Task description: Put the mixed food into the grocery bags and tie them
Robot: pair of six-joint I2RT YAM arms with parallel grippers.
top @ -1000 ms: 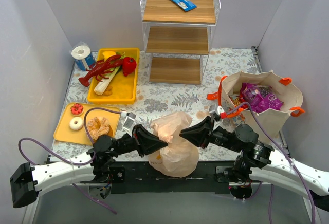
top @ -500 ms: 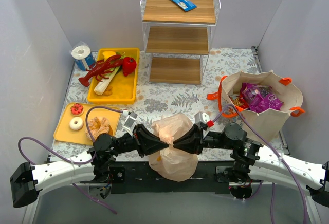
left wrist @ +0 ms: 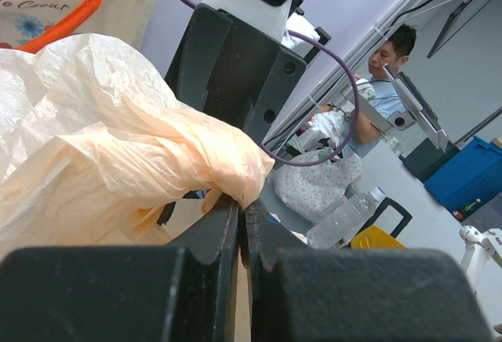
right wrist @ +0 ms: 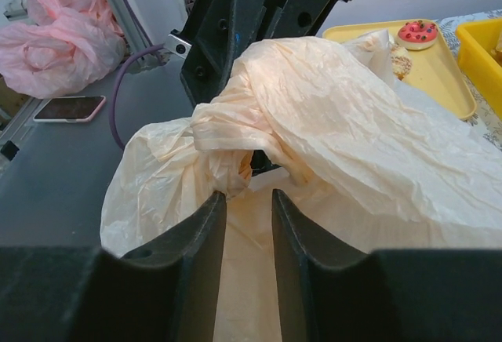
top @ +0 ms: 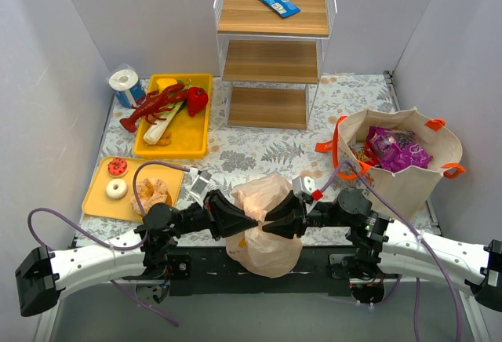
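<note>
The beige tote (top: 412, 185) stands well to the right of the right claw (top: 272, 224) and is loaded. A purple snack packet (top: 396, 151) and some other packets show in its mouth, but its orange handles hang loose and untied. The peach plastic bag (top: 271, 252) sits between the two claws. It bulges as if filled, and its top is gathered into a twisted bunch. A finished knot cannot be made out, so the tying seems to be in progress. Judged from this, the packing is mostly done and both ties are left.

The left claw (top: 249, 218) is closed tight on a twisted strand of the peach plastic bag, which comes out at its tips. The right claw faces the left one with its jaws a little apart. The bunched plastic lies just ahead of its tips, and none is seen pinched between them.
</note>
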